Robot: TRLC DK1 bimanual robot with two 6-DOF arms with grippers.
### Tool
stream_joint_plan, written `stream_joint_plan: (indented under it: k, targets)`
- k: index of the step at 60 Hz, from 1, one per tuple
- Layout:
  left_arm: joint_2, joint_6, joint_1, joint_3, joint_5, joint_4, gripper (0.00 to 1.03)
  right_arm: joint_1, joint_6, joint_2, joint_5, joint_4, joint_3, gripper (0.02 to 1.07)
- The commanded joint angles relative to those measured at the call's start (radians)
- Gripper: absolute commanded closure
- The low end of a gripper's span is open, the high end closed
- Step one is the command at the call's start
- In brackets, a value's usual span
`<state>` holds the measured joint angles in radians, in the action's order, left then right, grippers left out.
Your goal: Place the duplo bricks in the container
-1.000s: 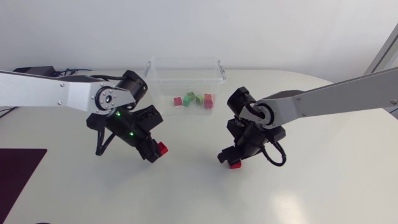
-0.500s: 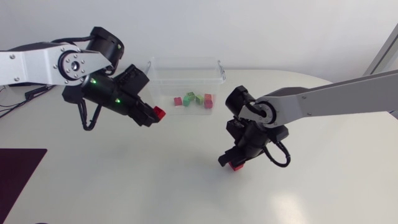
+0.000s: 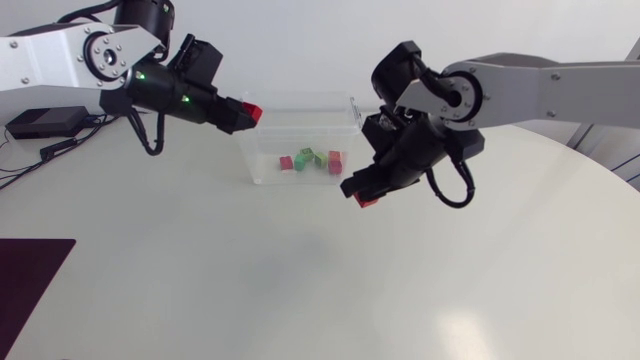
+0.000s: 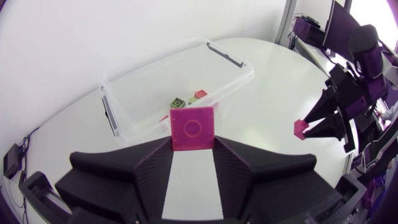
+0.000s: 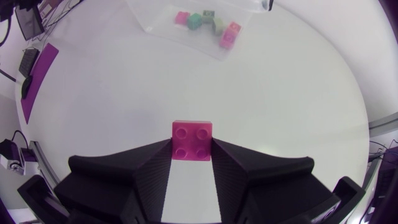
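Observation:
A clear plastic container (image 3: 300, 98) stands at the back middle of the table with several red and green duplo bricks (image 3: 308, 159) inside. My left gripper (image 3: 246, 113) hangs in the air by the container's left rim, shut on a red brick (image 3: 253, 112). To the right front of the container, my right gripper (image 3: 362, 196) is raised and shut on another red brick (image 3: 367, 200). The left wrist view has its brick (image 4: 193, 127) between the fingers, the container (image 4: 134, 115) ahead and my right gripper (image 4: 305, 128) beyond. In the right wrist view the held brick (image 5: 192, 140) is studs up.
A dark purple mat (image 3: 28, 288) lies at the table's front left corner. A black box with cables (image 3: 45, 121) sits at the far left. The white tabletop (image 3: 300, 280) stretches in front of the container.
The right gripper shut on its brick and lifted it off the table toward the container's right side. The left arm carried its brick up and back to the container's left rim.

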<state>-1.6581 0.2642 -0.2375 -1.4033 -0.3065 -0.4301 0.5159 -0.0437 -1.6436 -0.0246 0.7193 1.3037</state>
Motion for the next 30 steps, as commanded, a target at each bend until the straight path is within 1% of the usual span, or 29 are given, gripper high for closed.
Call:
stream_joint_plan:
  k: [1,11,21,30]
  targets:
    - [-0.086,-0.042,0.007,-0.069,-0.006,0.019,0.73,-0.007,0.013,0.011,0.006,0.009,0.06,0.81]
    - [-0.203,-0.069,0.009,-0.201,-0.006,0.019,0.73,-0.014,0.018,-0.013,0.008,0.0,0.146,0.81]
    - [-0.295,-0.088,0.007,-0.318,0.021,0.014,0.72,-0.022,0.024,-0.036,0.009,-0.014,0.203,0.81]
    - [-0.387,-0.086,0.01,-0.441,0.047,-0.038,0.71,-0.033,0.038,-0.068,0.008,-0.02,0.244,0.81]
